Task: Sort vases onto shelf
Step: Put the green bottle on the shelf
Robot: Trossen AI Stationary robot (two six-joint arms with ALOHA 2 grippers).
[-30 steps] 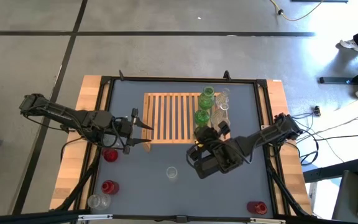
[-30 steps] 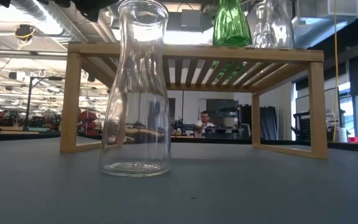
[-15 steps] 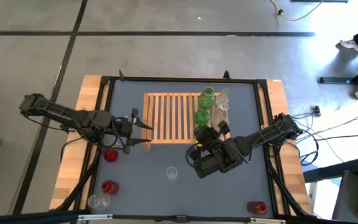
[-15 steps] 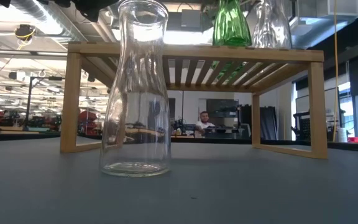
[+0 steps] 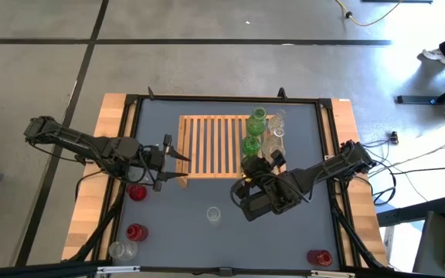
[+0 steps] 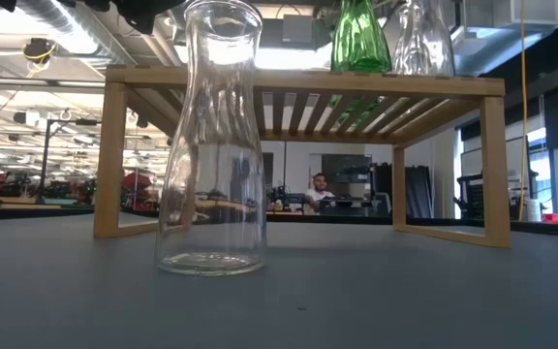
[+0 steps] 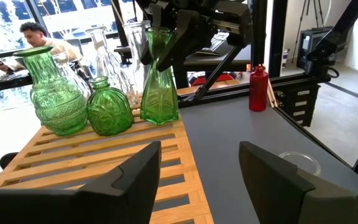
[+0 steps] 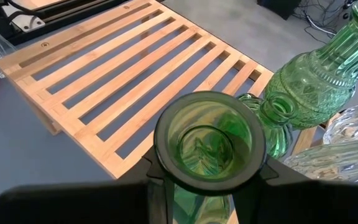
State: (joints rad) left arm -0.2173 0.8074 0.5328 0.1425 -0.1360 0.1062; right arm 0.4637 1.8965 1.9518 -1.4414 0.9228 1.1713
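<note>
While clamped on the neck of a tall green vase (image 8: pixel 202 146), right gripper (image 8: pixel 202 186) at the near right corner of the shelf (image 5: pixel 215 143), the vase's base resting on the slats as seen from the left wrist view (image 7: pixel 159 99). Just beyond that grip, a squat round green vase (image 7: pixel 109 109), then a larger ribbed green vase (image 7: pixel 55 93), both upright on the slats; beside them, clear vases (image 7: pixel 107 59) along the same end of the rack. Left gripper (image 7: pixel 194 180) fingers apart, holding nothing, above the opposite near corner of the shelf, pointed along the slats toward the right arm. Close behind and beside the left gripper, a red vase (image 5: pixel 137 193) on the table (image 5: pixel 284 224); farther to the front, another red vase (image 5: pixel 135 232) and a clear one (image 5: pixel 120 249). Between the two grippers, out in front of the shelf, a clear vase (image 6: pixel 211 145) standing alone. Off in front of the right arm, near the table's corner, one more red vase (image 5: pixel 318 257).
</note>
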